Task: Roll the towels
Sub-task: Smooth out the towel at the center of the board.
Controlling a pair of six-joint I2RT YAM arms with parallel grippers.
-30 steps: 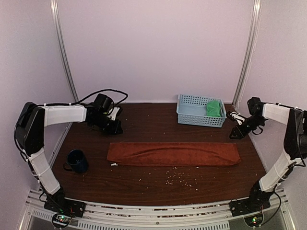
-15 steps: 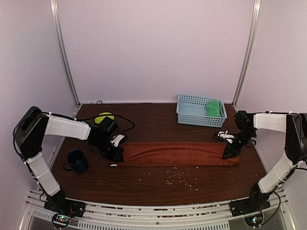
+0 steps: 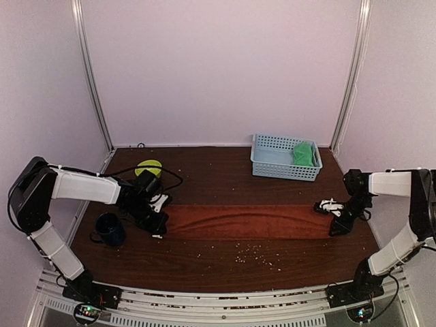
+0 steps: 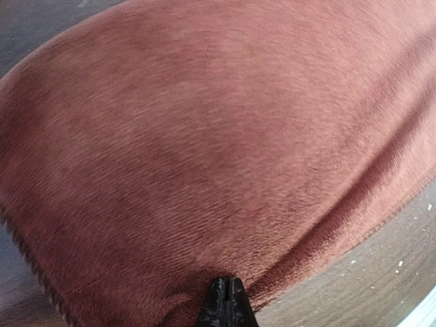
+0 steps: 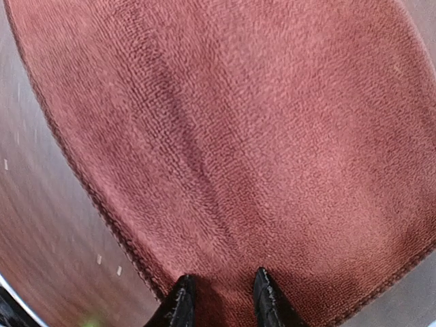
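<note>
Left claw [image 4: 225, 283] closed, right claw [image 5: 223, 276] parted

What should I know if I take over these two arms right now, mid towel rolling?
Left hand: shut, tips at the left end of the long rust-red cloth towel; whether it pinches cloth is unclear.
Right hand: open, tips on its right end.
Bright green cloth towel: in the light-blue plastic basket, far right.
Done: rust towel laid out as a flat strip.
Left: roll it; green one's state unclear.
</note>
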